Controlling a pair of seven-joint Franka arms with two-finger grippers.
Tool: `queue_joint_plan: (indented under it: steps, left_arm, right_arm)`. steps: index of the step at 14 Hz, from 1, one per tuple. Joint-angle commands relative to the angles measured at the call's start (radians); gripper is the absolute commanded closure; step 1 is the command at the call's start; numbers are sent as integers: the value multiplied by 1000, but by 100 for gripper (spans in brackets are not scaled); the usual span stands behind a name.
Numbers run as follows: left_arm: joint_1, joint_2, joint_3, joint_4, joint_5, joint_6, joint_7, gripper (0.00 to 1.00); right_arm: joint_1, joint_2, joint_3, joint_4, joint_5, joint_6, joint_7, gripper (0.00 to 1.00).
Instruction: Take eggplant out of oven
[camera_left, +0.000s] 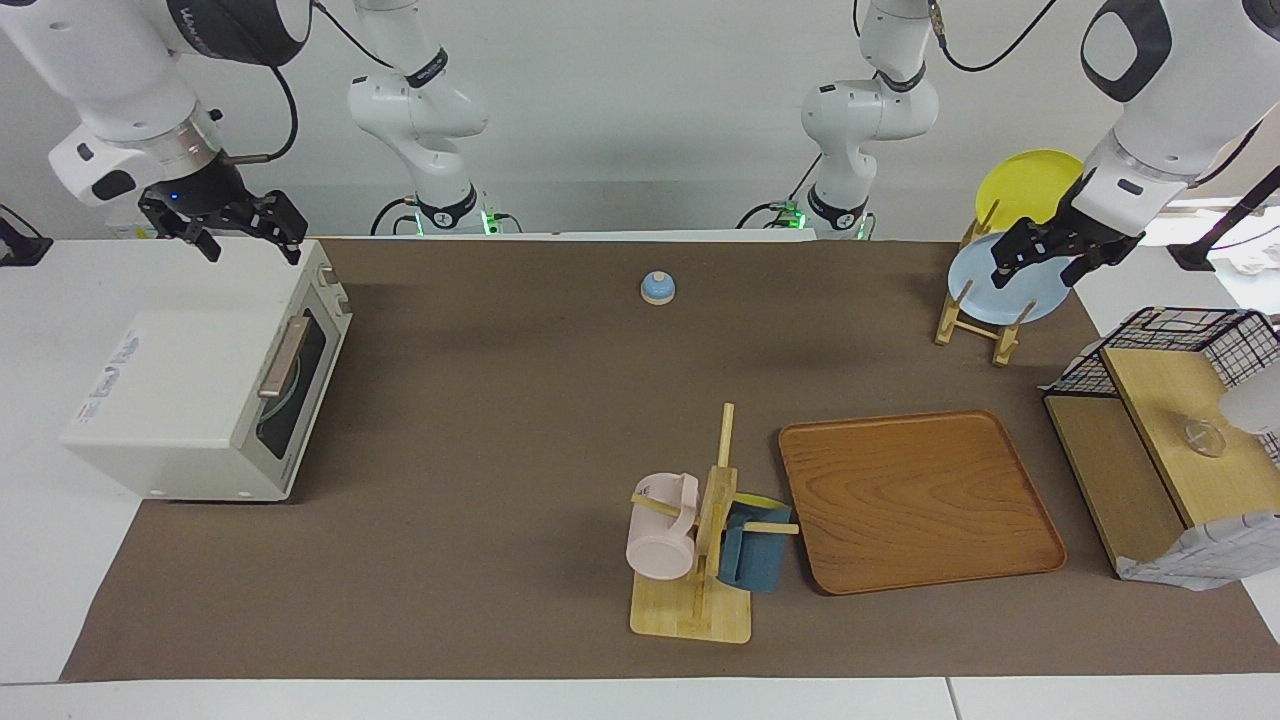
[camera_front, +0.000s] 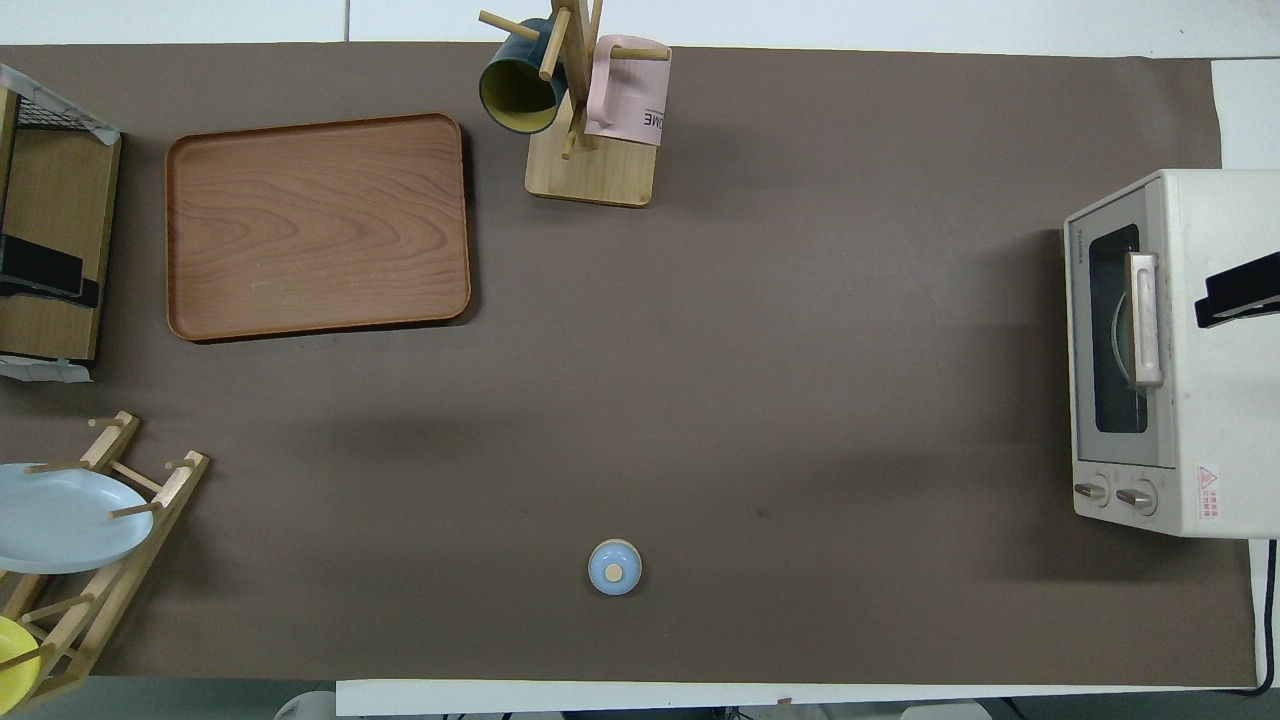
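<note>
Cream oven (camera_left: 205, 395) door shut, right end effector (camera_left: 225, 225) open above it

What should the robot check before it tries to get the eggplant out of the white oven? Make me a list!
1. Door of the boxy cream-white toaster oven open: not ok, its dark glass door is shut.
2. Tan bar handle free to grab: ok.
3. Eggplant seen inside: cannot tell; only a round plate edge shows through the glass.
4. Right gripper near the oven: ok, it hangs over the oven's top, fingers open.
5. Left gripper out of the way: ok, it waits over the wooden plate rack.
6. Brown mat in front of the door free for it to swing down: ok.
</note>
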Motion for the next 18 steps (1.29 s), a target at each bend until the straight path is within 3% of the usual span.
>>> queue_joint_plan:
  steps: [1,5,6,8,9,11,14,18]
  left_arm:
    - [-10,-1,13,2,-3,-16,8,0]
    - [-10,-3,13,2,-4,-18,8,0]
    - [-10,-1,13,2,-4,-16,8,0]
    - [-10,-1,13,2,-4,-16,8,0]
    - [-10,-1,13,2,-3,-16,8,0]
    - [-10,-1,13,2,-4,-16,8,0]
    - [-10,-1,13,2,-4,-16,8,0]
    - [-10,-1,13,2,-4,-16,8,0]
  right_arm:
    - [0,-1,-5,-4,20,-7,-22,0]
    - [2,-10,4,-5,21,2,-30,0]
    - [5,-10,4,-8,21,17,-62,17]
    - [5,-33,4,-77,21,88,-69,75]
    - [5,-36,4,-112,21,118,-71,91]
    - [5,-37,4,-200,18,203,-70,100]
    - [-10,-27,1,-320,-3,330,-80,100]
    - [-15,5,3,-334,-81,337,-89,100]
